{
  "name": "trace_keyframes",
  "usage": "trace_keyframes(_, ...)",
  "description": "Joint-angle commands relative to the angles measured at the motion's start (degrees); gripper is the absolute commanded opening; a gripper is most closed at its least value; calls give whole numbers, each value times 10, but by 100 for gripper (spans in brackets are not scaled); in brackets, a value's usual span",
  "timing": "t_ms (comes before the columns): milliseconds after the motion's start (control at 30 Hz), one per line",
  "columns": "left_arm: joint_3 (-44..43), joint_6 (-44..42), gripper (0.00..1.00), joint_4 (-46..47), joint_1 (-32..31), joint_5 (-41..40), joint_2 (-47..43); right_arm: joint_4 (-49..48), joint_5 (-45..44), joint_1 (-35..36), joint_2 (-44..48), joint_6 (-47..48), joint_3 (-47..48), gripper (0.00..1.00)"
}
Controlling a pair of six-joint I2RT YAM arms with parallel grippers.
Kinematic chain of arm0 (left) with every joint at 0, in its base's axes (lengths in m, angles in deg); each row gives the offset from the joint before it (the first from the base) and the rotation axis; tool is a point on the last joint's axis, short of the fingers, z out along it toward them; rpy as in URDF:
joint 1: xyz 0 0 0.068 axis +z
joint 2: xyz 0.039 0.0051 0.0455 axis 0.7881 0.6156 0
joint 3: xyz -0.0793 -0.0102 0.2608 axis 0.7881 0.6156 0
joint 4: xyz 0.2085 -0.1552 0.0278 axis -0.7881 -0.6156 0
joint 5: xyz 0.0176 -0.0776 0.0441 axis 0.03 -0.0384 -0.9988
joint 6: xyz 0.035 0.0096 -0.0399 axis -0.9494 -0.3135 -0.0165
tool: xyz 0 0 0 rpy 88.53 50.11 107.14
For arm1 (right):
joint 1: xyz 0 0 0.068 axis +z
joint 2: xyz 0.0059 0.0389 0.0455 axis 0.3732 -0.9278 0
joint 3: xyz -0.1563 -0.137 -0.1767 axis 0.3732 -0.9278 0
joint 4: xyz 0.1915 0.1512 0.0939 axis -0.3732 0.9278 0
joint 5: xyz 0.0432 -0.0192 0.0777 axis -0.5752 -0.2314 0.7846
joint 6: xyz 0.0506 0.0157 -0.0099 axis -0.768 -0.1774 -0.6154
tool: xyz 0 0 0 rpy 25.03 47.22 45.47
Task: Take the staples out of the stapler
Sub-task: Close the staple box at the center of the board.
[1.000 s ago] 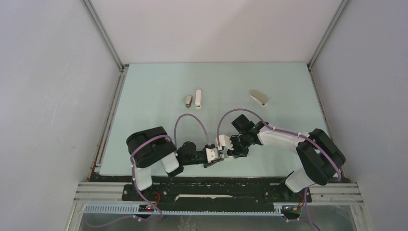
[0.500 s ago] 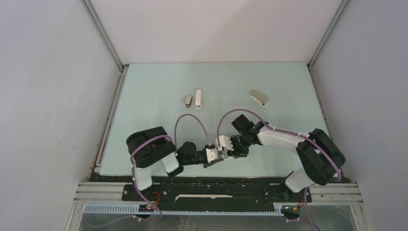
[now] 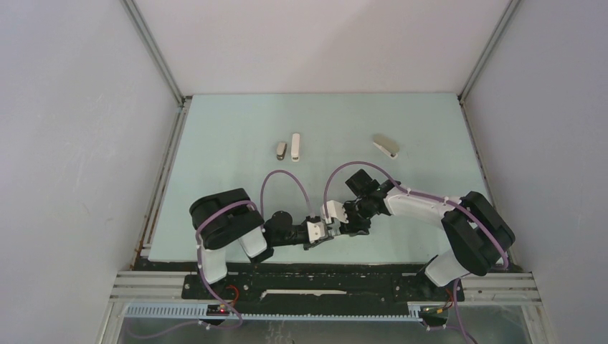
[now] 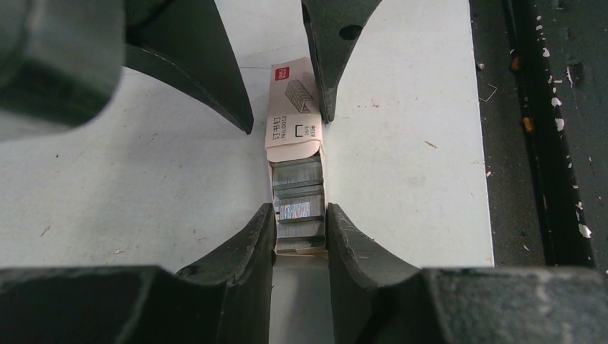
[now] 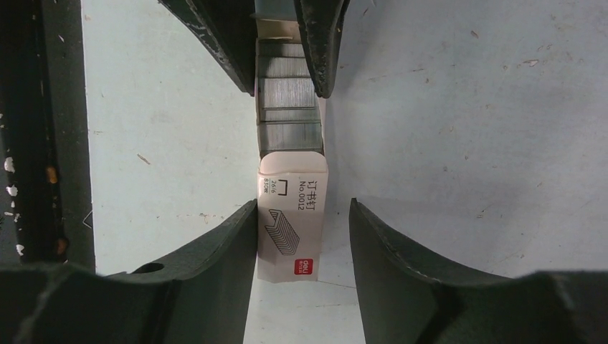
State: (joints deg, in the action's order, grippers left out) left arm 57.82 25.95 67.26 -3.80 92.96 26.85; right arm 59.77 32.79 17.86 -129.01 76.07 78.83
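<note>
A small white printed staple box (image 4: 292, 111) lies low over the table's near edge, its tray pulled partly out. Grey strips of staples (image 4: 298, 201) fill the tray. My left gripper (image 4: 300, 215) is shut on the tray end, both fingers pressed to its sides. My right gripper (image 5: 302, 208) stands open around the box's printed sleeve (image 5: 290, 222); one finger touches it and the other stands apart. In the top view the two grippers meet tip to tip, left gripper (image 3: 320, 233) and right gripper (image 3: 337, 223). The grey-beige stapler (image 3: 385, 145) lies far back on the right, untouched.
A slim white stapler (image 3: 295, 147) and a short grey-and-white stapler (image 3: 281, 149) lie side by side at the back centre. The black frame rail (image 4: 552, 143) runs along the table's near edge, close beside the grippers. Walls enclose the mat on three sides.
My right gripper's jaws have widened and let go of the box sleeve. The left gripper keeps its grip, and both arms have barely moved.
</note>
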Motion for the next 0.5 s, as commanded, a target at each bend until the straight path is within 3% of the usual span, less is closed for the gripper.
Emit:
trace_keyframes(0, 0, -15, 28, 17, -1, 1, 6, 25, -2, -8, 10, 14, 10, 60)
trace_keyframes(133, 0, -18, 28, 16, -1, 0, 6, 43, 16, -16, 15, 25, 11, 63)
trace_keyframes(467, -9, -16, 27, 15, -1, 29, 7, 26, 0, -7, -2, 13, 14, 53)
